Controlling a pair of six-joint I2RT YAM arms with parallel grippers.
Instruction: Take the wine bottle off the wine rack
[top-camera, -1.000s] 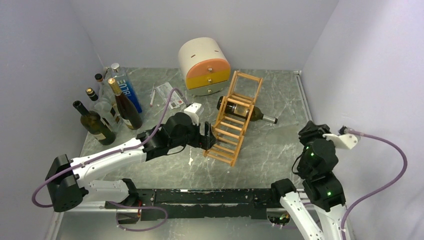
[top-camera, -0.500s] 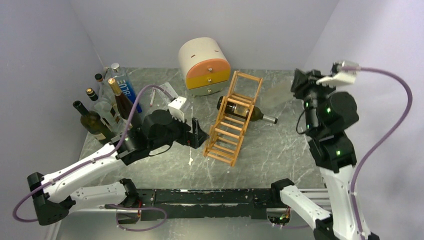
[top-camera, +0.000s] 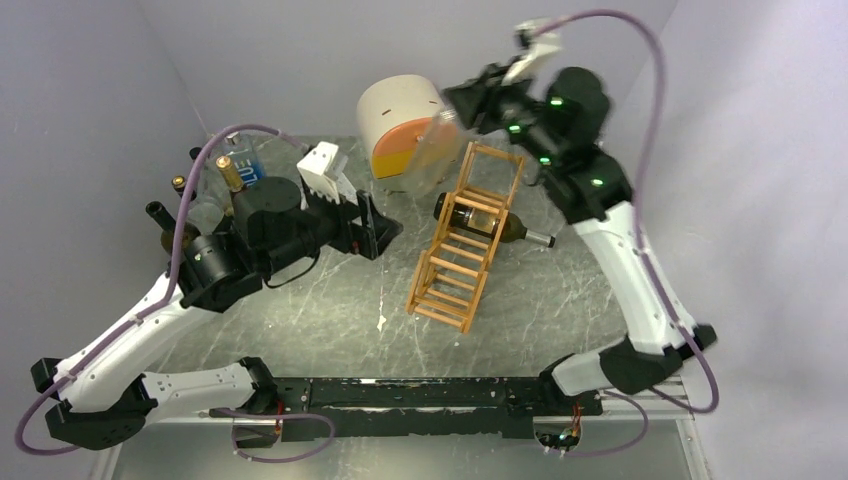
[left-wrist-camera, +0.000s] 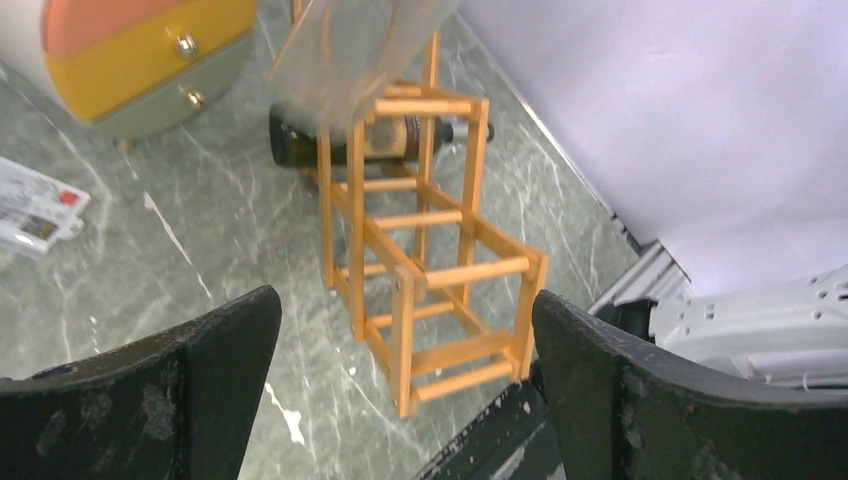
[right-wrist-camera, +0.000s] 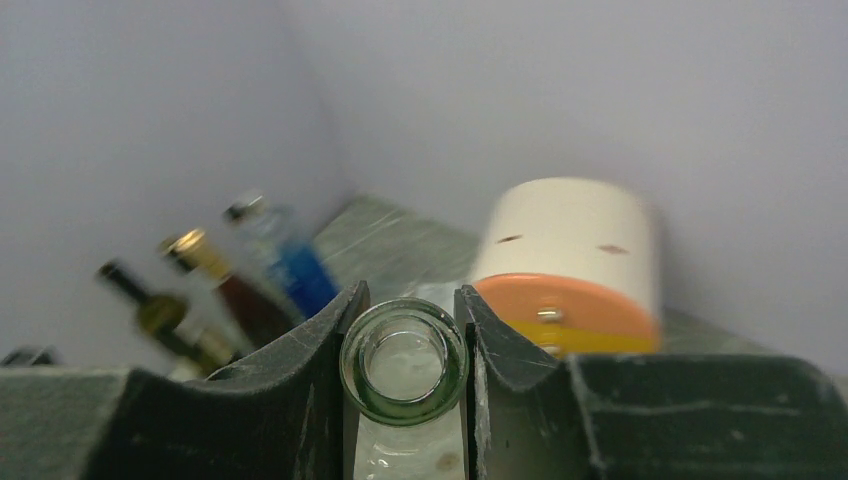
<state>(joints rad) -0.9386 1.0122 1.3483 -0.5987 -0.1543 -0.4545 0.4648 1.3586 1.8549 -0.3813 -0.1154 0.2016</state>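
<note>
The wooden wine rack (top-camera: 463, 243) lies tilted on the marble table, and a dark wine bottle (top-camera: 492, 223) rests across its upper rungs. My right gripper (top-camera: 472, 103) hangs high above the rack's far end, shut on the neck of a clear glass bottle (top-camera: 434, 152). In the right wrist view that clear bottle's mouth (right-wrist-camera: 403, 362) sits clamped in the right gripper (right-wrist-camera: 410, 300). My left gripper (top-camera: 386, 231) stands open and holds nothing, a little left of the rack. In the left wrist view the rack (left-wrist-camera: 420, 270) and the dark bottle (left-wrist-camera: 300, 148) lie beyond the left gripper (left-wrist-camera: 405, 320).
A round cream-and-orange drawer box (top-camera: 408, 128) stands behind the rack. Several upright bottles (top-camera: 215, 195) cluster at the back left beside the left arm. Papers (left-wrist-camera: 35, 215) lie on the table. Grey walls close in on both sides.
My right arm swung up from the near right to above the rack's far end, carrying the clear bottle. My left arm drew back leftward from the rack and its jaws opened wider.
</note>
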